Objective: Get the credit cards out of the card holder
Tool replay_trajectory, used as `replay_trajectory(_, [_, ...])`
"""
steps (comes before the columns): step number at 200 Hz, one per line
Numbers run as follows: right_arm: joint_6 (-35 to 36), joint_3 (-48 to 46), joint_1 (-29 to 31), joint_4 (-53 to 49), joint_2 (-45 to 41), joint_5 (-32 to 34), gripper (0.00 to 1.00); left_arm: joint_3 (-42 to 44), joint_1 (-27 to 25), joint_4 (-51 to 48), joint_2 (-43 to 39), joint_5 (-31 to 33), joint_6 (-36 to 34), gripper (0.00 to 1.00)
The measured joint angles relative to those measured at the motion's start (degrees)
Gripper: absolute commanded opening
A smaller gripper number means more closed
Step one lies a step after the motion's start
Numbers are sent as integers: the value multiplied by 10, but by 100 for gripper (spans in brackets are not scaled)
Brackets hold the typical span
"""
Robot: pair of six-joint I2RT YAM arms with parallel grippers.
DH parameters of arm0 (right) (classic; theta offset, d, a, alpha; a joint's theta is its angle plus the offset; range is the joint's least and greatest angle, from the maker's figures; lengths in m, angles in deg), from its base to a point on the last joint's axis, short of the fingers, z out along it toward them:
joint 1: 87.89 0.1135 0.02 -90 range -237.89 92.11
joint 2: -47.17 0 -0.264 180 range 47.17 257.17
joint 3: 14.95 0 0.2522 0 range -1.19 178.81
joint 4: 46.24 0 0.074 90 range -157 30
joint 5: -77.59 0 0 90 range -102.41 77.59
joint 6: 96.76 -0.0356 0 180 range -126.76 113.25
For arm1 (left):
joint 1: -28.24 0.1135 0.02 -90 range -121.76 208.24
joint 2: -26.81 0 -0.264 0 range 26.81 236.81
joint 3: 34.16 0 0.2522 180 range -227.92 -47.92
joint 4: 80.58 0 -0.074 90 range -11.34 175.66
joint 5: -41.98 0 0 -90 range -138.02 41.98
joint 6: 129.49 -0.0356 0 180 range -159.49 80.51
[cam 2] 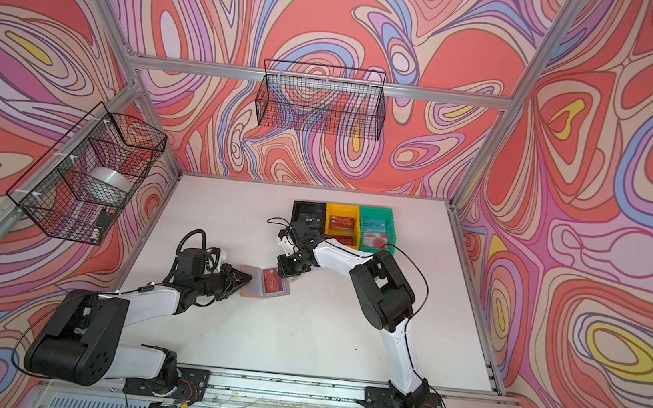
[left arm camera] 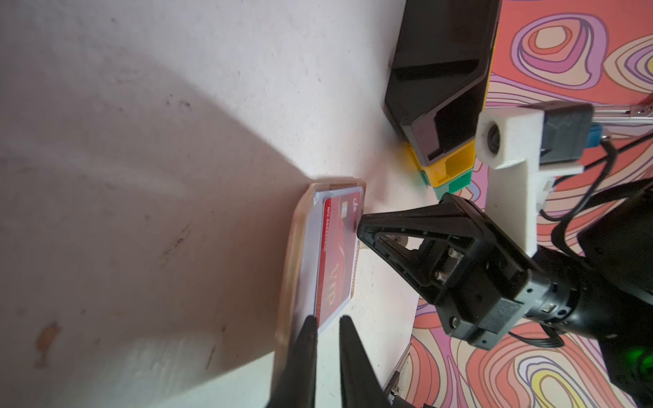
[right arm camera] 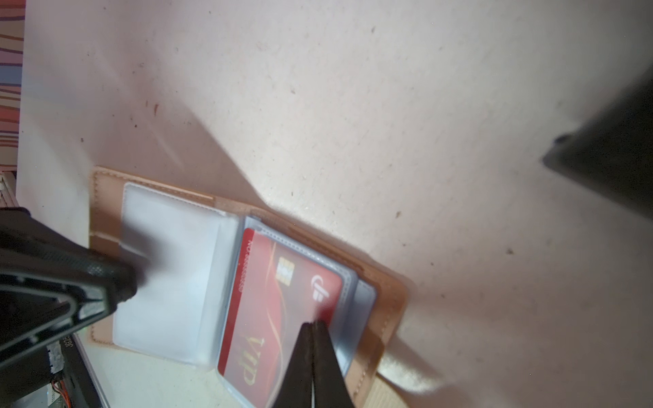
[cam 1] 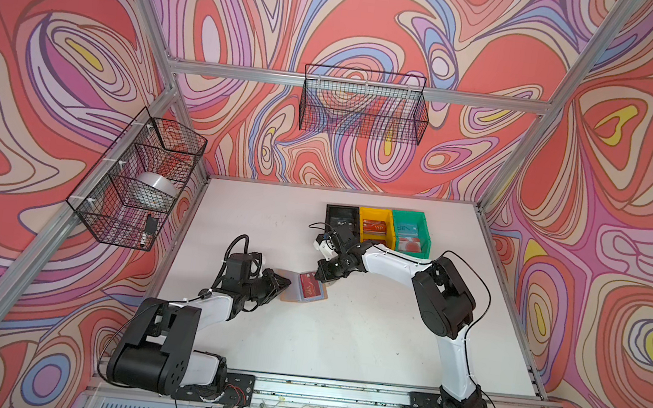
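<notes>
Clenched right tool (right arm camera: 313, 323) touches the red card (right arm camera: 268, 300) in the open card holder (right arm camera: 388, 300); slightly parted left tool (left arm camera: 327, 323) rests on its empty sleeve (right arm camera: 176, 282).

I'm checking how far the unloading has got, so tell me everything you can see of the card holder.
The card holder lies open on the white table. Its cover looks like tan leather with stitched edges. Inside are clear, bluish plastic sleeves. The top sleeve on one half looks empty, and the one on the other half holds a red card marked VIP. The left gripper has its tip on the empty sleeve, jaws slightly apart. The shut right gripper presses its tip on the red card's side.
</notes>
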Motion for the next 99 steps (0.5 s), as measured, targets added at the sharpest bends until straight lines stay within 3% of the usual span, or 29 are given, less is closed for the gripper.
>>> replay_trajectory(99, [9, 0, 0, -10, 0, 13, 6, 15, -14, 103, 73, -9, 33, 18])
